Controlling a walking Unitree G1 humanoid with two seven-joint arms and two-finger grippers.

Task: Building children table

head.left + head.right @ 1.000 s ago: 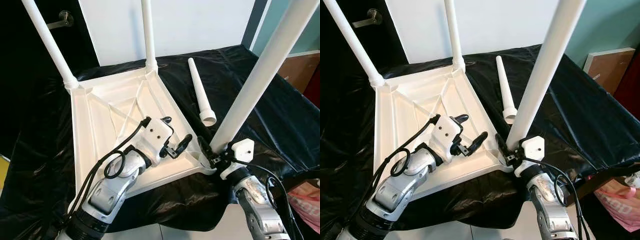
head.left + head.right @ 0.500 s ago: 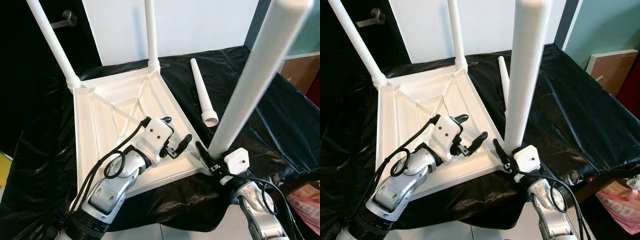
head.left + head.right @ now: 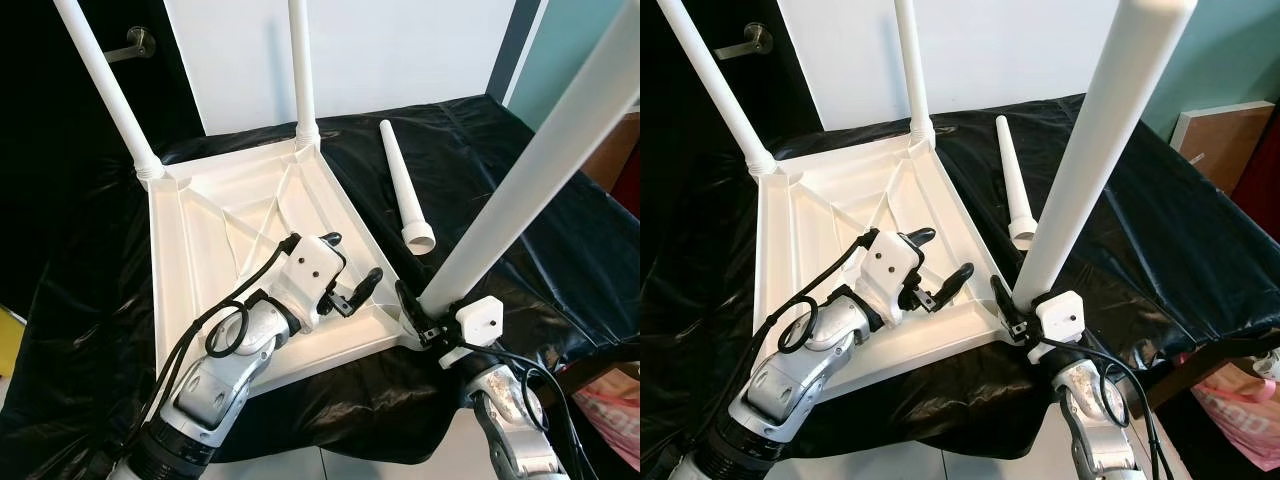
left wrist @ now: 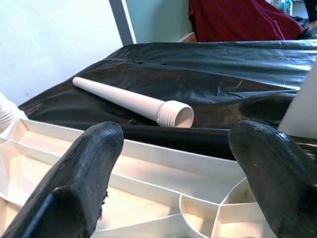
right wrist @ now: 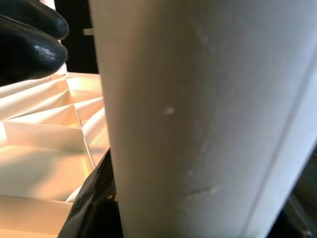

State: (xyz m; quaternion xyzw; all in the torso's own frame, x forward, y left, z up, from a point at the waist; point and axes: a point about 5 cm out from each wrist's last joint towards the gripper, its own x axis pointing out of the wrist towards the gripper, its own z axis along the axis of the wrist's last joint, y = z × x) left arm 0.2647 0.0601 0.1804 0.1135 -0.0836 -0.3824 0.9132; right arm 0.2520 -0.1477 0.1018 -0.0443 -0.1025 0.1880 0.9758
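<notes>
Right tool [image 3: 428, 322]: clamped on the base of a long white leg [image 3: 520, 180], right at the near corner socket of the tabletop; the leg leans up and away to the right.

Left tool [image 3: 352, 280]: fingers spread wide, holding nothing, hovering over the tabletop's inner ribs just left of the right tool.

Tabletop [image 3: 210, 250]: white, flipped underside up on the bench [image 3: 500, 150], which is draped in black plastic.

Fitted legs: two stand upright in the far corners, back left leg [image 3: 105, 90] and back leg [image 3: 300, 70], well beyond the left tool.

Loose leg [image 3: 402, 185]: lying flat on the plastic past the right tool, threaded end toward the robot.

Left wrist view: looks between its black fingers [image 4: 84, 173] at the loose leg's open threaded mouth, which the head views also show.

Right wrist view: the held leg sits so close that it blocks pretty much everything behind, so the socket joint is hidden.

Cut off: the tops of the upright legs run out of frame.
</notes>
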